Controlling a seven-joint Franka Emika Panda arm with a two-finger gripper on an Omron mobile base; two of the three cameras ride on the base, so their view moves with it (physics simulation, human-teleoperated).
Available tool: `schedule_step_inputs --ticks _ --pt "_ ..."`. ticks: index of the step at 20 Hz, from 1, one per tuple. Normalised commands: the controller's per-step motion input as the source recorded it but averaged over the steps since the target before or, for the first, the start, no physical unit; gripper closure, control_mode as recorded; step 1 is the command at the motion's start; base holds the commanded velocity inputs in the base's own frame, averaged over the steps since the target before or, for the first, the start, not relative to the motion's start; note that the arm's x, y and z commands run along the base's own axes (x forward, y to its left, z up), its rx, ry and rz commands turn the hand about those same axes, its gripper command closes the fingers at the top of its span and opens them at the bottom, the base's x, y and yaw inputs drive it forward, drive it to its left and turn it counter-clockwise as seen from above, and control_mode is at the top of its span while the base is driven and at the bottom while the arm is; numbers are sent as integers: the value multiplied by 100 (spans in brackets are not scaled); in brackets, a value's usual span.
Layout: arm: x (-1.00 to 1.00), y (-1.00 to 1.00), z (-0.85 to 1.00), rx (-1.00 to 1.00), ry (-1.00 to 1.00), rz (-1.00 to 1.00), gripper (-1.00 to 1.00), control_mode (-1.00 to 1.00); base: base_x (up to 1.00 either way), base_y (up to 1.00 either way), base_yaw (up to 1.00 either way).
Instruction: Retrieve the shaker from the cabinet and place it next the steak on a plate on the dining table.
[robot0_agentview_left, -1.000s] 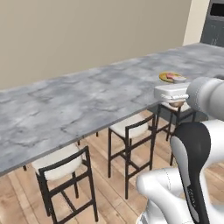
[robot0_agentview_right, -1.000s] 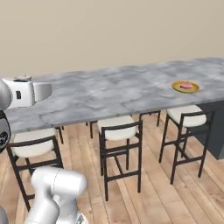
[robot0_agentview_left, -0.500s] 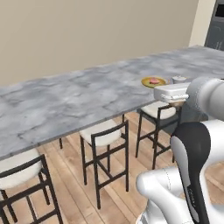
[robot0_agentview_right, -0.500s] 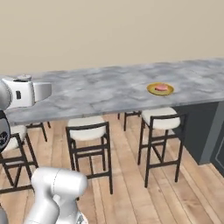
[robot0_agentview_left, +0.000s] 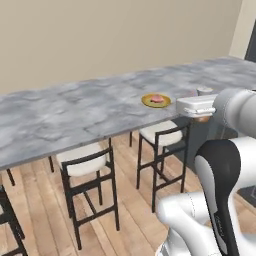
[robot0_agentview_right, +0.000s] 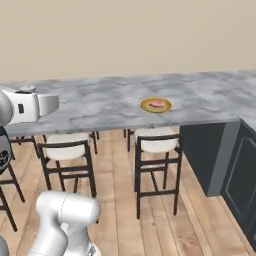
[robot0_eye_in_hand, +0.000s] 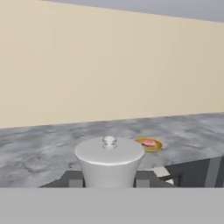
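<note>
The dining table (robot0_agentview_right: 100, 102) carries the plate (robot0_agentview_right: 156, 105) holding the steak (robot0_agentview_right: 157, 103).

Item count: one plate (robot0_agentview_right: 156, 105) carrying one steak (robot0_agentview_right: 157, 103) on one tabletop (robot0_agentview_right: 100, 102); one shaker (robot0_eye_in_hand: 109, 161); two full stools (robot0_agentview_right: 156, 161), near side.

The steak (robot0_agentview_right: 157, 103) lies on the plate (robot0_agentview_right: 148, 106), near the front edge of the surface (robot0_agentview_right: 100, 102). Stools (robot0_agentview_right: 155, 145) stand under that edge.
</note>
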Motion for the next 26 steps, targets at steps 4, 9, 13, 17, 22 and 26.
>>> schedule_step_inputs --ticks 4,9,13,17,22,26 --pt "0 0 0 0 0 0 100 100 28 -100 29" --pt "0 0 0 0 0 0 100 100 56 -100 38" --pt "0 0 0 0 0 0 100 100 63 -100 39" --pt "0 0 0 0 0 0 100 100 51 -48 23" --pt "0 0 0 0 0 0 100 100 55 -22 14" --pt "0 0 0 0 0 0 100 100 63 -24 9"
